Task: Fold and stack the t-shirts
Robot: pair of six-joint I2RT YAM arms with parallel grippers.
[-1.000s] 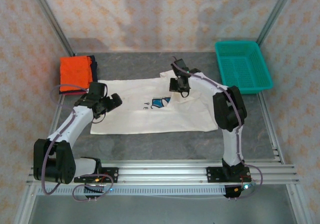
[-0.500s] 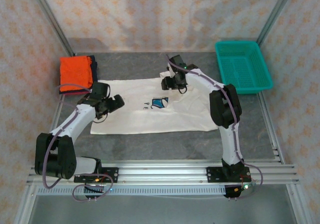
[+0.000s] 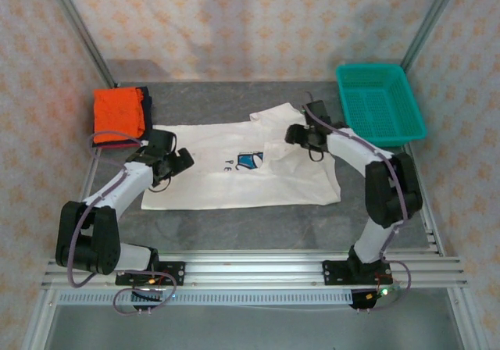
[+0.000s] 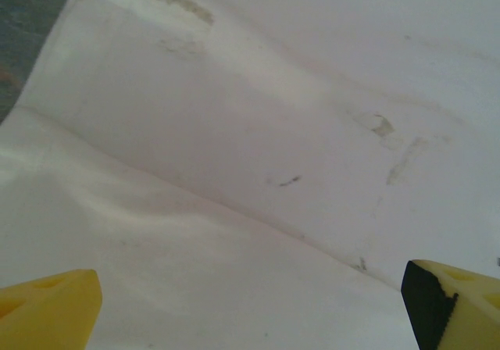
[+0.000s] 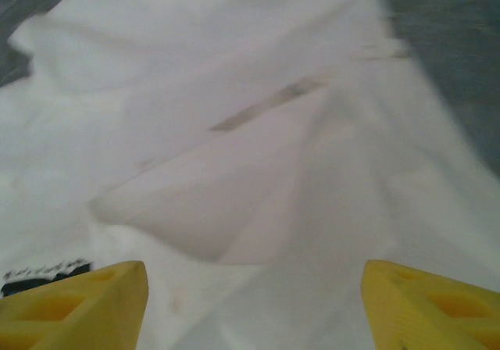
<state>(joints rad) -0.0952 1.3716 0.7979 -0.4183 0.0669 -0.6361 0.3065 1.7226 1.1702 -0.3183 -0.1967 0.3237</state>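
The white t-shirt (image 3: 234, 180) lies spread flat across the middle of the table, its blue print (image 3: 250, 160) facing up. Folded at the back left, the orange t-shirt (image 3: 117, 112) rests on the navy one (image 3: 146, 102), of which only an edge peeks out. My left gripper (image 3: 181, 161) hovers open over the white shirt's left part; its yellow fingertips (image 4: 48, 312) frame plain white cloth (image 4: 234, 131). My right gripper (image 3: 292, 135) stands open above the shirt's upper right, its fingertips (image 5: 78, 307) either side of rumpled cloth (image 5: 250, 170), holding nothing.
A teal mesh basket (image 3: 380, 104) sits at the back right corner. Grey table surface (image 3: 234, 225) shows in front of the shirt. Metal frame posts (image 3: 78, 30) and patterned walls enclose the table.
My right gripper has opened, let go of the white shirt and swung to the right with its arm. The left arm has barely moved.
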